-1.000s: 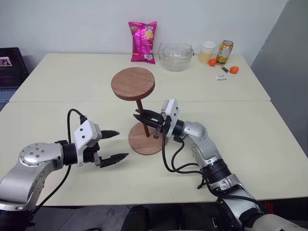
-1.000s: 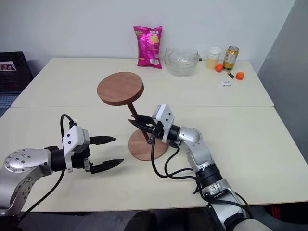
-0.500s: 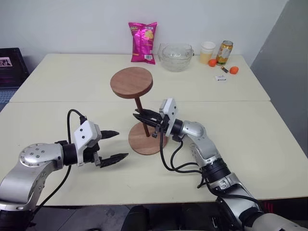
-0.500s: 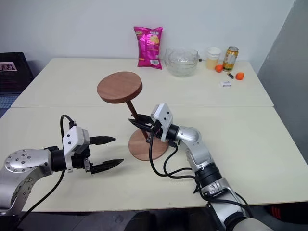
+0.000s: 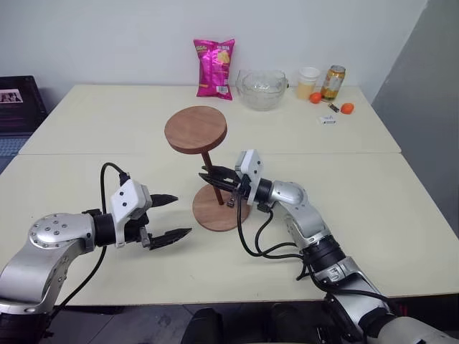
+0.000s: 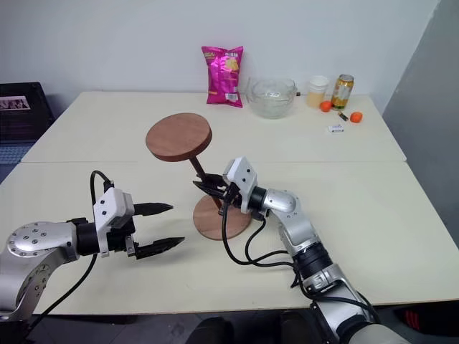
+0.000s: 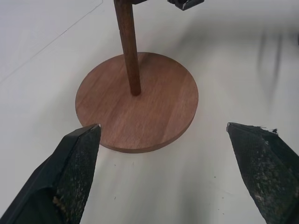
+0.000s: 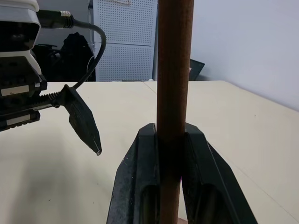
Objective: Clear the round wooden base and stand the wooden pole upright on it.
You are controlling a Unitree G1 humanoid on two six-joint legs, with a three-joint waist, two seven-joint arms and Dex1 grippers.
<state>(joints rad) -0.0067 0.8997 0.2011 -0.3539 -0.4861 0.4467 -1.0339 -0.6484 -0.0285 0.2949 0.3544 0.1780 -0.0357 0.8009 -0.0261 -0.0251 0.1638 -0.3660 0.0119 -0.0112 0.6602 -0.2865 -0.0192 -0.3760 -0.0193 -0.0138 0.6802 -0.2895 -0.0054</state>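
The pole (image 5: 211, 165) stood near-upright, its foot at the centre of the base (image 5: 219, 208) on the table (image 5: 373, 186), clenched by the right gripper (image 5: 215, 175). The left gripper (image 5: 171, 216) waited beside it, fingers spread. Seating appeared under way; next, a straight release.

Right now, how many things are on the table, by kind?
Wooden parts: 2, round wooden base and wooden pole
Snack bags: 1
Glass bowls: 1
Cups: 1
Cans: 1
Small orange things: 2
Small white item: 1
Small dark item: 1
Total: 10
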